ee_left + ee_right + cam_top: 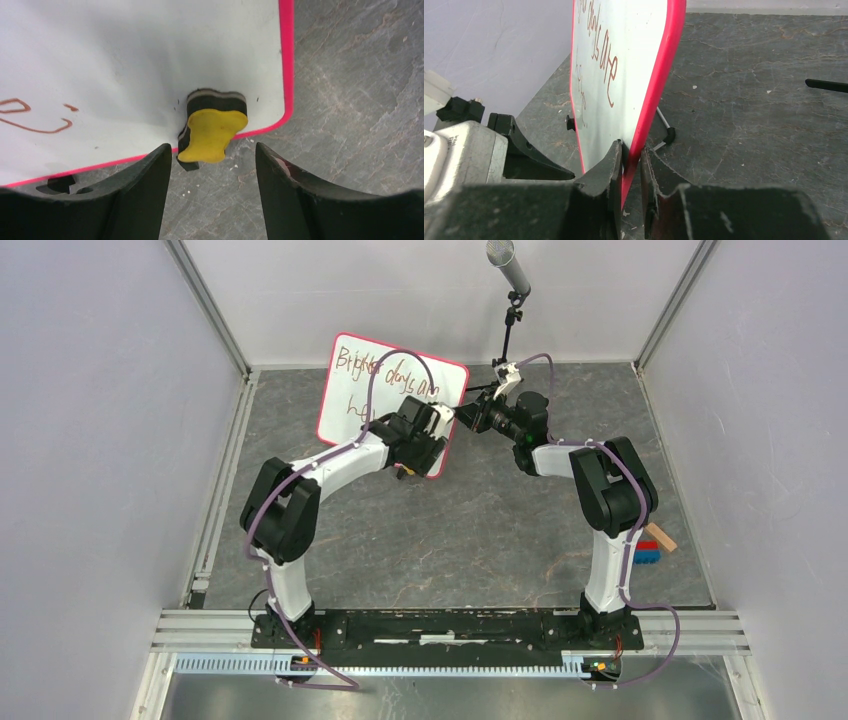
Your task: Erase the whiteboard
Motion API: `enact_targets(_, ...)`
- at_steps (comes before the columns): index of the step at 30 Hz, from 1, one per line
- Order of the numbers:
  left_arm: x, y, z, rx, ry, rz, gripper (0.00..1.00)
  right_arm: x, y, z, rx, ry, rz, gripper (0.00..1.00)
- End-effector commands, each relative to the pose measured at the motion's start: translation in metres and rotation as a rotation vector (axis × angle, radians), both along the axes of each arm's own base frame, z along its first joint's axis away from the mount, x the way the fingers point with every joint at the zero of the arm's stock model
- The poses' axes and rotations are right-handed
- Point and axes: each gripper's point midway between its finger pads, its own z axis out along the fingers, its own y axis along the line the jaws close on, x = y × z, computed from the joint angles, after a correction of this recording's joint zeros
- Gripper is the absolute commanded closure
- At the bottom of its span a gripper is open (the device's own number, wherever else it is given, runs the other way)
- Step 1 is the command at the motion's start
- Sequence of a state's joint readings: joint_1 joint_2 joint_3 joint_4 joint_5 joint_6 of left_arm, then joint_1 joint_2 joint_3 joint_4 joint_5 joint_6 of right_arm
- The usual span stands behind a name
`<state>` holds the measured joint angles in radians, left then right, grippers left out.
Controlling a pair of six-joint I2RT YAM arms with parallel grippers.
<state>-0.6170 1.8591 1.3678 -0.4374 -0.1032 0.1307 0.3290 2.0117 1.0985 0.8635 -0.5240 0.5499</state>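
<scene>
The whiteboard [380, 390] lies tilted at the back of the table, white with a red-pink rim and red handwriting on it. My right gripper [466, 418] is shut on its right edge; in the right wrist view the jaws [630, 156] pinch the red rim [659, 85]. My left gripper [428, 445] hovers over the board's near right corner, open and empty. In the left wrist view a yellow and black eraser [212, 131] lies on that corner of the board [125, 65], overhanging the rim, just beyond the open gripper [212, 165].
A microphone on a black stand [510, 270] rises behind the board. Small coloured blocks [655, 545] lie by the right wall. The board's wire prop with a black foot [667, 132] rests on the grey table. Walls close in on three sides.
</scene>
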Motion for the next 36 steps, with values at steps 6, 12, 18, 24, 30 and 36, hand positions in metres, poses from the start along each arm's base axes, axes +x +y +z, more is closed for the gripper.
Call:
enact_targets(6, 0.025, -0.010, 0.004, -0.002, -0.054, -0.033, 0.34, 0.003, 0.003, 0.019, -0.004, -0.084, 0.016, 1.00)
enact_targets(12, 0.033, -0.003, 0.005, -0.003, -0.075, 0.011, 0.50, 0.002, 0.003, 0.019, -0.005, -0.084, 0.016, 1.00)
enact_targets(18, 0.056, 0.013, 0.015, -0.056, -0.148, 0.169, 0.65, 0.002, 0.002, 0.019, -0.006, -0.080, 0.013, 1.00)
enact_targets(24, 0.092, 0.046, 0.030, -0.149, -0.240, 0.402, 0.69, 0.002, 0.001, 0.018, -0.007, -0.079, 0.010, 1.00)
enact_targets(30, 0.121, 0.096, 0.040, -0.277, -0.276, 0.589, 0.70, 0.003, 0.001, 0.019, -0.008, -0.082, 0.009, 1.00)
enact_targets(36, 0.145, 0.142, 0.040, -0.430, -0.260, 0.738, 0.70, 0.003, 0.002, 0.019, -0.005, -0.079, 0.015, 1.00)
